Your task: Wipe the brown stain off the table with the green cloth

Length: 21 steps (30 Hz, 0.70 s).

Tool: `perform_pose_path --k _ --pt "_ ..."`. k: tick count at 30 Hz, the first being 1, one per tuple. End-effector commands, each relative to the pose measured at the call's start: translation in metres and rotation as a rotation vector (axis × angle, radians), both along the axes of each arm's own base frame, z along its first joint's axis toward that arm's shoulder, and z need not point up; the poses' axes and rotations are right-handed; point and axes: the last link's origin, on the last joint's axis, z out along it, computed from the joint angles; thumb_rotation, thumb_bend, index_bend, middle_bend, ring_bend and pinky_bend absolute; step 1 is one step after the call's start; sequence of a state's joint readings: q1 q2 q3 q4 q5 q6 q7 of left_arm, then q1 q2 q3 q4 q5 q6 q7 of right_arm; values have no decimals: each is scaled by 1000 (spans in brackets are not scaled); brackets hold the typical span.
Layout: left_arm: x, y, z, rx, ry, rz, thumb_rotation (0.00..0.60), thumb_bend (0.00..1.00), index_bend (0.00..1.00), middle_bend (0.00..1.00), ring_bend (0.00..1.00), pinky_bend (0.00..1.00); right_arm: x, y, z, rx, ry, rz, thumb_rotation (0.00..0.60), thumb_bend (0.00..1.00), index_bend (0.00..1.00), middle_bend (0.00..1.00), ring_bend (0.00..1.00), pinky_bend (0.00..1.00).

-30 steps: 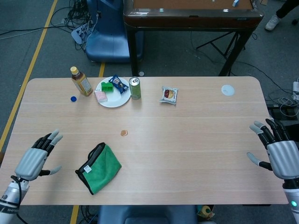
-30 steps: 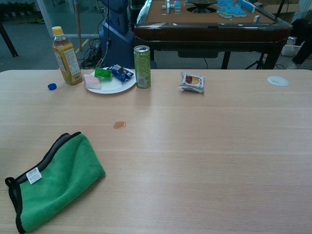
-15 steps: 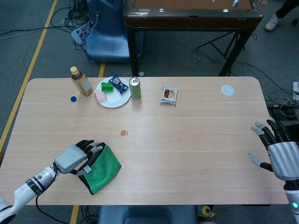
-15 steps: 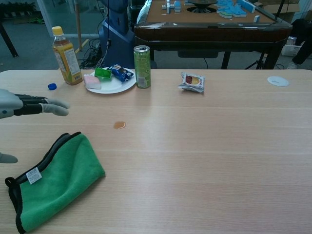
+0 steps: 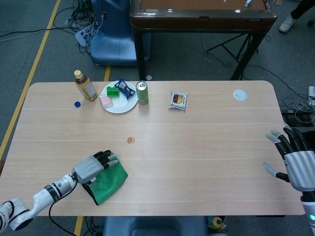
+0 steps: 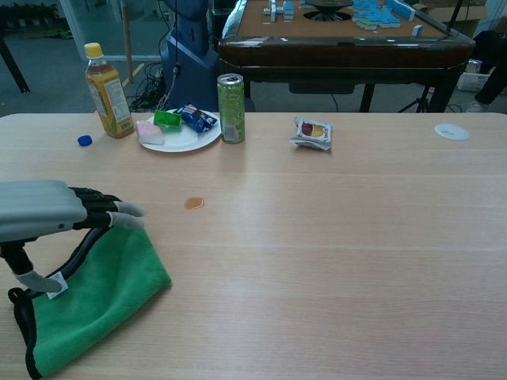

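From the head view we see the green cloth point(image 5: 109, 178) at about seven o'clock on the table point(image 5: 206, 147), near the front edge, with our left hand point(image 5: 93, 166) over its upper left corner, fingers stretched forward and slightly apart; we cannot tell whether they press the fabric. The brown stain point(image 5: 130, 140) sits just beyond the cloth toward one o'clock, apart from it. Our right hand point(image 5: 295, 160) hovers at three o'clock by the table's edge, fingers spread, holding nothing. At eleven o'clock stand a bottle point(image 5: 85, 85), a blue cap point(image 5: 77, 104), a white plate point(image 5: 121, 103), a green can point(image 5: 142, 93) and a snack packet point(image 5: 178, 100); their writing is too small to read.

From the chest view we see the left hand point(image 6: 55, 210) above the green cloth point(image 6: 95, 297), fingertips point(image 6: 127, 210) pointing toward the brown stain point(image 6: 194, 203). The cloth's white tag point(image 6: 54, 285) is unreadable. The bottle point(image 6: 108, 93) bears a yellow label and the green can point(image 6: 230, 108) carries print, neither legible.
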<state>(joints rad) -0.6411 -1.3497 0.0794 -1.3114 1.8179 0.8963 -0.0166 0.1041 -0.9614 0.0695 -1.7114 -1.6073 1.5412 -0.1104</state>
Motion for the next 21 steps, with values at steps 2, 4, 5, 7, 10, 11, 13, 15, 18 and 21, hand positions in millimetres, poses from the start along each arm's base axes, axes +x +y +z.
perform_pose_path --k 2,4,5,7,10,11,13,15,18,21 --pt "-5 1 -9 5 13 10 600 151 66 0 0 86 -2 1 0 -1 -1 -6 600 265 207 201 88 21" --pt "-6 2 -13 10 5 16 600 151 66 0 0 86 -3 1 0 1 -1 -9 600 266 207 201 88 21" --pt "-6 2 -14 13 -5 18 600 151 68 0 3 94 -3 1 0 0 -1 -10 600 266 207 201 88 21" --pt "-7 2 -16 15 -19 15 600 151 89 0 24 136 -3 2 1 -2 -2 -9 600 265 207 201 88 21" --pt "-11 1 -19 7 -32 12 600 151 148 0 81 199 -4 2 2 -6 -1 -12 600 266 207 201 88 21" --pt "-12 1 -20 4 -35 13 600 151 174 6 115 223 -4 2 2 -6 0 -12 600 265 207 201 88 21" --pt "-14 0 -22 3 -52 6 600 151 212 33 167 263 -3 2 2 -5 1 -11 600 265 206 201 88 21" --pt "-14 0 -23 5 -64 -3 600 151 241 65 209 317 -3 3 2 -6 1 -11 600 266 206 201 88 21" --pt "-17 0 -27 5 -66 -20 600 151 275 96 249 384 -2 3 2 -7 2 -11 600 266 207 201 88 21" --pt "-17 0 -31 3 -76 -32 600 152 340 172 314 448 -2 5 3 -10 3 -10 600 265 207 201 88 21"
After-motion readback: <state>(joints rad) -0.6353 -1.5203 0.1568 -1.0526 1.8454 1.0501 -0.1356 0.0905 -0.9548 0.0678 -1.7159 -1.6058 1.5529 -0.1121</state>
